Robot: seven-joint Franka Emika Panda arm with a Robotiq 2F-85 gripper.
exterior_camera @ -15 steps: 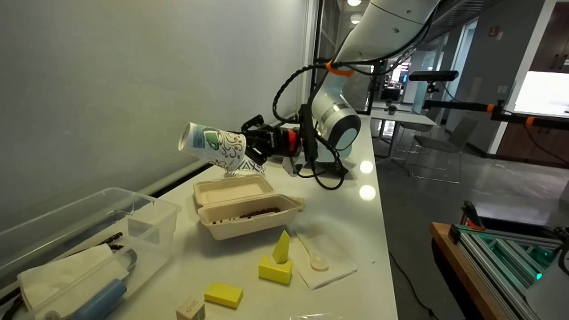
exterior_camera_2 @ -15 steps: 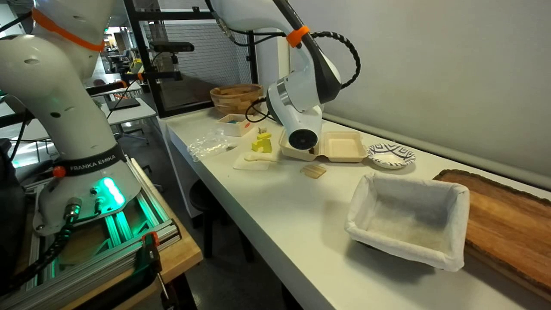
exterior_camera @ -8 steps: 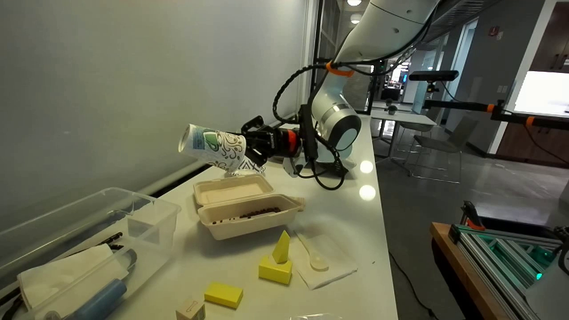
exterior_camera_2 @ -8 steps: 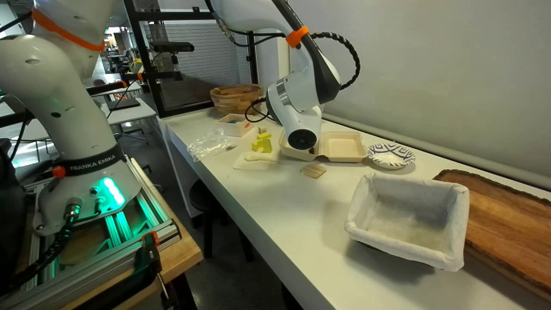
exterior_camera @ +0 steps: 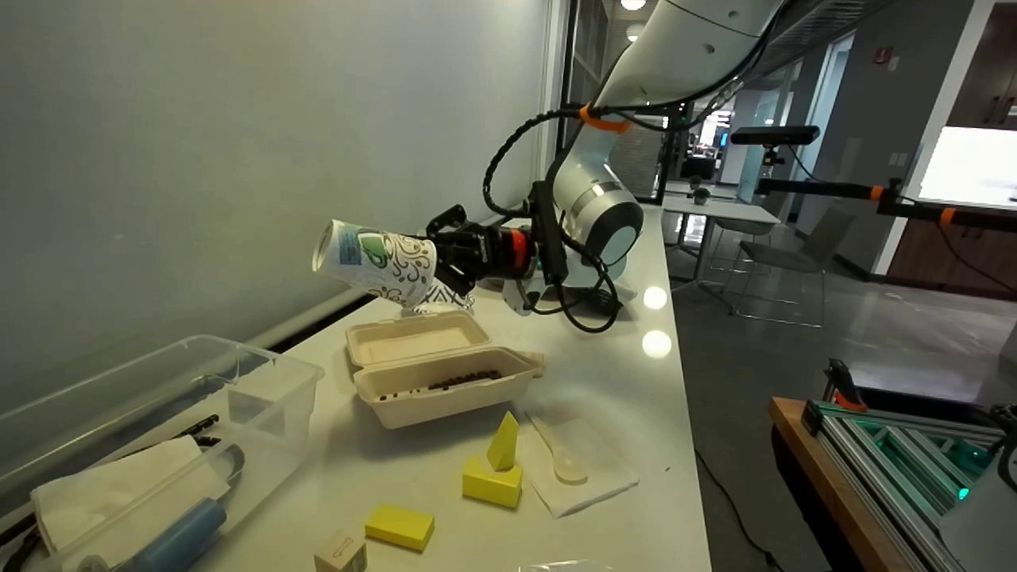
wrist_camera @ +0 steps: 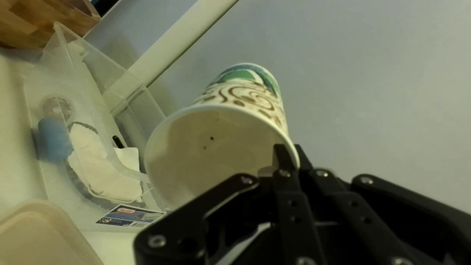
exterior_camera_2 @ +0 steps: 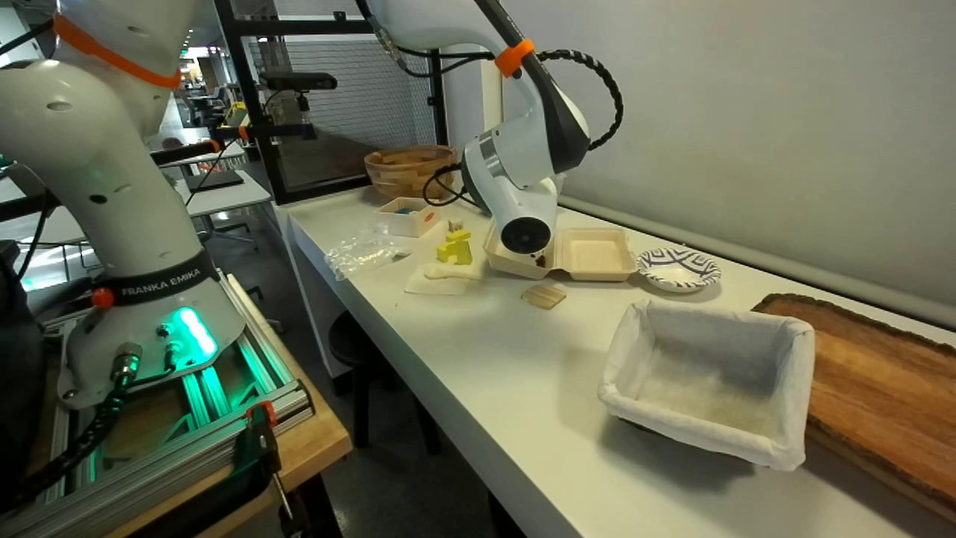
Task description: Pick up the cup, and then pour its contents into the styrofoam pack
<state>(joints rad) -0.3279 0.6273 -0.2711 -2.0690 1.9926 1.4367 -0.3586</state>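
The white paper cup with a green-blue print hangs in the air, tipped with its base raised and its mouth toward my gripper. My gripper is shut on the cup's rim, one finger inside and one outside, as the wrist view shows at the fingertips. Inside the cup only a few dark specks show. The beige styrofoam pack lies open on the table below the cup and gripper. Dark brown pieces lie in it. In an exterior view the arm partly covers the pack and hides the cup.
A clear plastic bin stands beside the pack. Yellow blocks and a spoon on a napkin lie in front. A patterned bowl, a lined basket and a wooden board stand along the wall side.
The arm, gripper and cup have hardly moved in an exterior view. The cup stays gripped and tipped. The pack has not moved.
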